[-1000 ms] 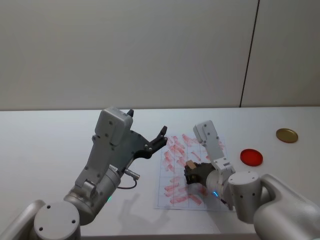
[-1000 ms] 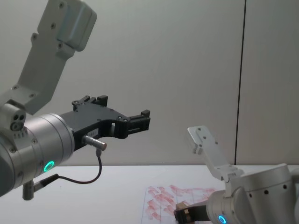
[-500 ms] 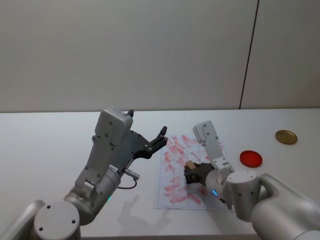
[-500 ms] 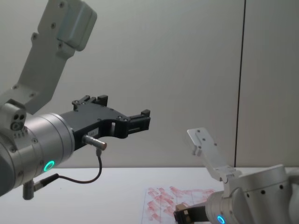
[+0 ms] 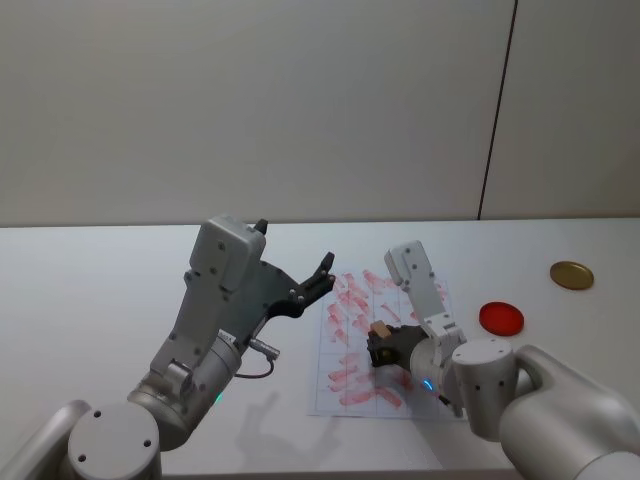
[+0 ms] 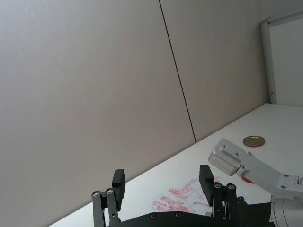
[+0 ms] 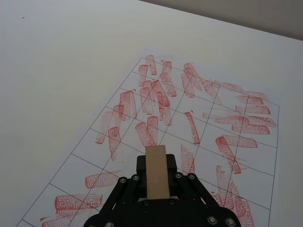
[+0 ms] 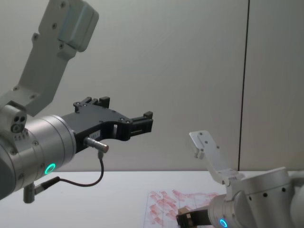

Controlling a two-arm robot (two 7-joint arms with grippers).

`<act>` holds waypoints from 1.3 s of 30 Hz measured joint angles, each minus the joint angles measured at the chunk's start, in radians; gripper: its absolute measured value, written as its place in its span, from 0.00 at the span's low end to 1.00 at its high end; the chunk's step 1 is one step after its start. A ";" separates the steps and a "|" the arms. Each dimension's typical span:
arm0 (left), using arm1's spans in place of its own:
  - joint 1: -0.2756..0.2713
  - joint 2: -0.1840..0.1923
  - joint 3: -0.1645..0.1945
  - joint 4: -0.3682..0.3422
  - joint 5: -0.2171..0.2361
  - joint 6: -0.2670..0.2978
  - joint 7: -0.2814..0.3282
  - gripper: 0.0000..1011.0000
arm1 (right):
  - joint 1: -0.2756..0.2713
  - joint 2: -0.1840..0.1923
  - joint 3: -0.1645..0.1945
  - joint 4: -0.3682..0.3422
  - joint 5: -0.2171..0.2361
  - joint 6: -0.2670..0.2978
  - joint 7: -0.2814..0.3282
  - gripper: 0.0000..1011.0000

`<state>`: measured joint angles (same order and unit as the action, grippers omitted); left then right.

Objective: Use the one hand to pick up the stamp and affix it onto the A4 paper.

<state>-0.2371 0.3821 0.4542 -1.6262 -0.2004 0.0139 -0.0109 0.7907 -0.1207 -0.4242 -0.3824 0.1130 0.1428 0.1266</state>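
My jaws are clenched on the stamp, which juts up between them over the middle of the A4 paper; whether it touches the sheet I cannot tell. My right hand reaches low toward ten o'clock, wrist bent down over the counter. At nine o'clock of the paper my left hand hangs raised, jaws released.

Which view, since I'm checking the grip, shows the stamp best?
The right wrist view: the stamp stands large and centred in the right gripper, over the A4 paper. The head view shows it small; the chest view, partly hidden low down.
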 joint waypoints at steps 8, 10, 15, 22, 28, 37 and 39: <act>0.000 0.000 0.000 0.000 0.000 0.000 0.000 0.98 | -0.030 0.012 0.002 -0.081 -0.003 0.025 0.000 0.22; 0.000 0.000 0.000 0.000 0.000 0.000 0.000 0.98 | -0.049 0.020 0.002 -0.138 -0.002 0.048 0.001 0.22; 0.000 0.000 0.000 0.000 0.000 0.000 0.000 0.98 | -0.091 0.041 0.007 -0.280 0.007 0.099 -0.003 0.22; 0.000 0.000 0.000 0.000 0.000 0.000 0.000 0.98 | -0.138 0.065 0.018 -0.441 0.022 0.158 -0.020 0.22; 0.000 0.000 0.000 0.000 0.000 0.000 0.000 0.98 | -0.176 0.090 0.035 -0.563 0.034 0.205 -0.048 0.22; 0.000 0.000 0.000 0.000 0.000 0.000 0.000 0.98 | -0.205 0.120 0.066 -0.637 0.039 0.241 -0.081 0.22; 0.000 0.000 0.000 0.000 0.000 0.000 0.000 0.98 | -0.209 0.127 0.075 -0.643 0.039 0.246 -0.088 0.22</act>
<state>-0.2371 0.3821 0.4542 -1.6262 -0.2004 0.0139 -0.0109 0.5813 0.0063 -0.3489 -1.0251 0.1524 0.3889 0.0382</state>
